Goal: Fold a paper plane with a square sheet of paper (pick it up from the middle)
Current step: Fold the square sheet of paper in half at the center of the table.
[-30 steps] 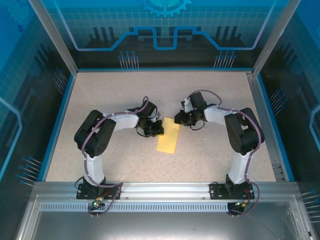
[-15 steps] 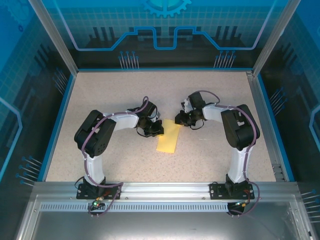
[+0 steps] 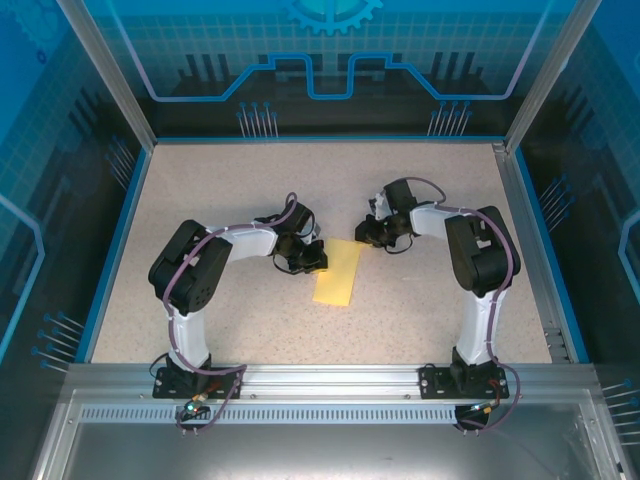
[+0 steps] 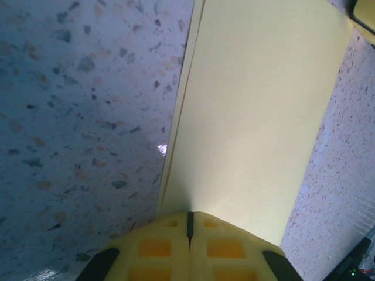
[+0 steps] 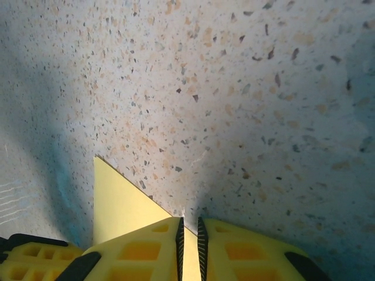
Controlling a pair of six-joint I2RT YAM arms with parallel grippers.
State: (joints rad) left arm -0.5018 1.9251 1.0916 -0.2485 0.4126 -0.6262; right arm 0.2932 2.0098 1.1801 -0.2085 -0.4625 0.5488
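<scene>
The square sheet of paper point(image 3: 337, 273) lies flat on the speckled table point(image 3: 250, 190) as a narrow yellow strip. It sits between the two arms, with its long axis running from far-right to near-left.

Left side: the left gripper point(image 3: 308, 258) rests low about midway along the strip's left side, touching its edge. In the left wrist view, the left gripper point(image 4: 188, 234) has its yellow fingers point(image 4: 155, 249) clenched pad against pad, with only a thin dark seam between them. The sheet point(image 4: 252, 117) runs out from under the fingertips and away across the table. Its left edge shows two layers, one lying on the other. Whether any paper is pinched in the seam cannot be told.

Centre: the strip's near end lies free on the table, apart from both grippers.

Right side: the right gripper point(image 3: 368, 233) sits low at the strip's far-right corner. In the right wrist view, the right gripper point(image 5: 188, 234) has its fingers point(image 5: 246, 252) drawn close, leaving a narrow slit. A pointed corner of the sheet point(image 5: 117, 205) lies beside the left finger, and yellow shows in the slit. Whether the fingers clamp the paper cannot be told.
</scene>
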